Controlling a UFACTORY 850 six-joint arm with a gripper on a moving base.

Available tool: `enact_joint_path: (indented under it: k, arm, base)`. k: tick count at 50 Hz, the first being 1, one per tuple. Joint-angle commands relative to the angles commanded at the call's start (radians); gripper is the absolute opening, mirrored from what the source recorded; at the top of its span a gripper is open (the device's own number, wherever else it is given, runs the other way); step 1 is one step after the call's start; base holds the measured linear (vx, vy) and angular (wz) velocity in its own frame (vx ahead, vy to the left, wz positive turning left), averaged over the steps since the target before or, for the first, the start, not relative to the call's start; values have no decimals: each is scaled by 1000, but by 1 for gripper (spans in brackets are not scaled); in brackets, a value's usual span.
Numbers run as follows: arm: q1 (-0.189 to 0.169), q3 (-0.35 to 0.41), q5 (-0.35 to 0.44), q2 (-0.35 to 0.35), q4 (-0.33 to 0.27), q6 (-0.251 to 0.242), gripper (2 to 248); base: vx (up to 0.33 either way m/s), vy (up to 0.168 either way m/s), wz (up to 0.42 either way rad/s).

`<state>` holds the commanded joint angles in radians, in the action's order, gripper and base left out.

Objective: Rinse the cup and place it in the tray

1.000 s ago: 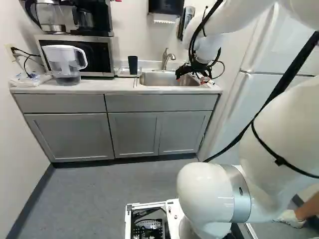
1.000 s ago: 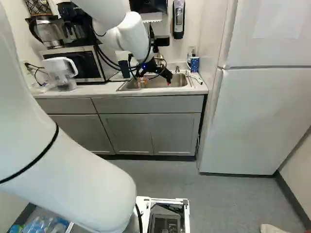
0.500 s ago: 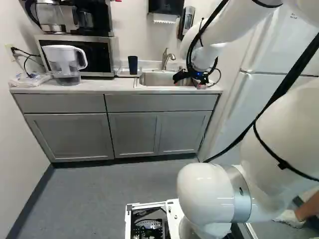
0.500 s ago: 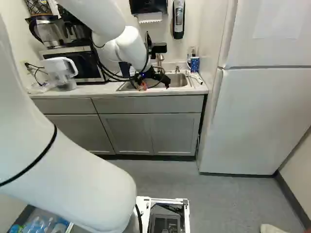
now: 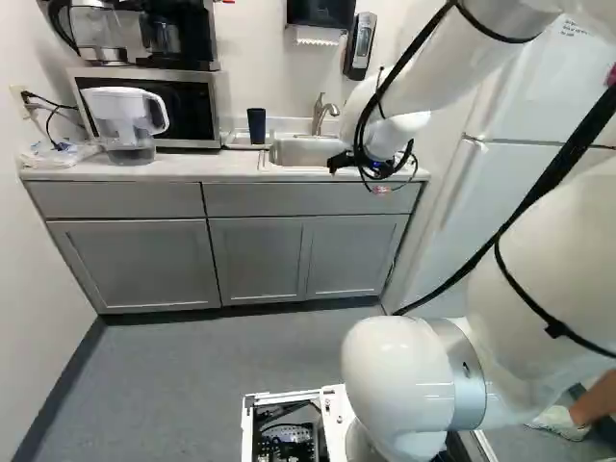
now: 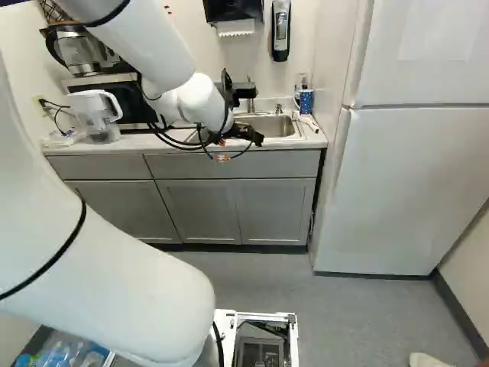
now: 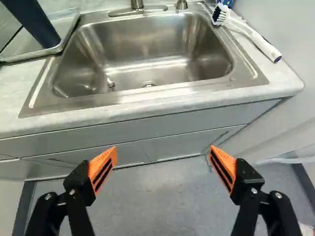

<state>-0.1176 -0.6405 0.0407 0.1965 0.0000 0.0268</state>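
Wrist view: my black, orange-padded end effector (image 7: 163,149) gapes wide; the tapered navy cup (image 7: 34,24) sits on the grey tray (image 7: 69,27), likely to dry.

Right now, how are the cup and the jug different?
The cup is dark all over, but the jug is whitish and partly see-through. The jug is fatter and has a handle; the cup shows none. The cup stands on the tray, the jug on the counter. Both stand left of the sink in the left base view.
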Motion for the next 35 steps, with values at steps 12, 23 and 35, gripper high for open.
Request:
enact_joint_path:
  k: [12,23,35]
  arm:
    - [19,91,137,14,0,-4,247]
    - [38,177,267,27,0,-9,247]
    - [56,263,396,39,0,-13,247]
  base:
    - [0,0,0]
    - [0,0,0]
    - [0,0,0]
